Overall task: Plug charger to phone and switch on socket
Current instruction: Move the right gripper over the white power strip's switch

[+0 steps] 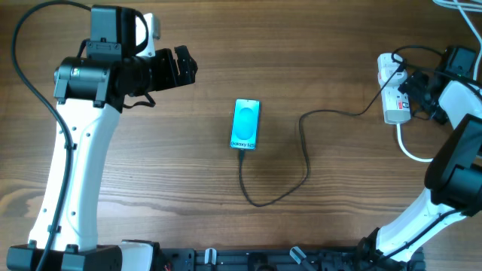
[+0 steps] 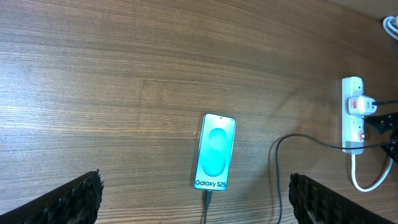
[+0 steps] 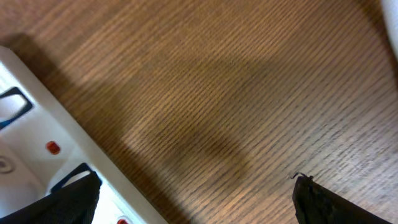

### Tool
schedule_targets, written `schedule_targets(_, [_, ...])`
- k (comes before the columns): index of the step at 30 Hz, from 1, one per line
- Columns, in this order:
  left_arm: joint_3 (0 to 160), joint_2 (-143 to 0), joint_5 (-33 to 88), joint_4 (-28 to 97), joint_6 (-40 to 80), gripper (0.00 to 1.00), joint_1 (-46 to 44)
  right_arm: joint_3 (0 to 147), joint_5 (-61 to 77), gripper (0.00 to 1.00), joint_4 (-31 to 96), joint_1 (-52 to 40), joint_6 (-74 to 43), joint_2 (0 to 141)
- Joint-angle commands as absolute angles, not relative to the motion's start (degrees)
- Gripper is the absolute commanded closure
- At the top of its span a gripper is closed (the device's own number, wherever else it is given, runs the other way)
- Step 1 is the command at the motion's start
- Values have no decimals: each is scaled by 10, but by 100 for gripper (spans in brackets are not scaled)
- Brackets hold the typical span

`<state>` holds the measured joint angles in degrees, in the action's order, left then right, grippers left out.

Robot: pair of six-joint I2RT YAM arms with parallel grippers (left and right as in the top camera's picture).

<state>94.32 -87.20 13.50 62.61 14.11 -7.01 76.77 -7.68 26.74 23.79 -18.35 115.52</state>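
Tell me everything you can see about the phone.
The phone is a slim rectangle with a thin light frame, lying flat and face-up near the middle of the wooden table. Its screen glows cyan, with black text reading Galaxy S25 at the lower edge. The thin black charger cable meets that edge, apparently plugged in. Nothing else touches it.

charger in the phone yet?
In. The charger tip sits at the phone lower edge in overhead and left wrist views.

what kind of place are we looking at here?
Likely a robotics lab test bench, not a home. A left arm and right arm are based at the edge of a wood-grain table, and a phone, charger and socket are laid out as props.
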Motion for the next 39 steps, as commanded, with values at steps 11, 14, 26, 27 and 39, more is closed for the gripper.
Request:
schedule_targets(11, [940, -874, 132, 625, 146, 0, -69, 779, -39, 0, 234, 241, -195, 1182])
schedule_targets(14, [940, -874, 132, 625, 146, 0, -69, 779, -31, 0, 240, 241, -195, 1194])
schedule_targets(26, [940, -874, 132, 625, 146, 0, -69, 773, 1, 0, 268, 241, -195, 1196])
schedule_targets(27, [940, -874, 132, 625, 146, 0, -69, 773, 1, 0, 270, 241, -195, 1196])
schedule_targets(39, [940, -874, 132, 625, 146, 0, -69, 773, 3, 0, 296, 241, -195, 1196])
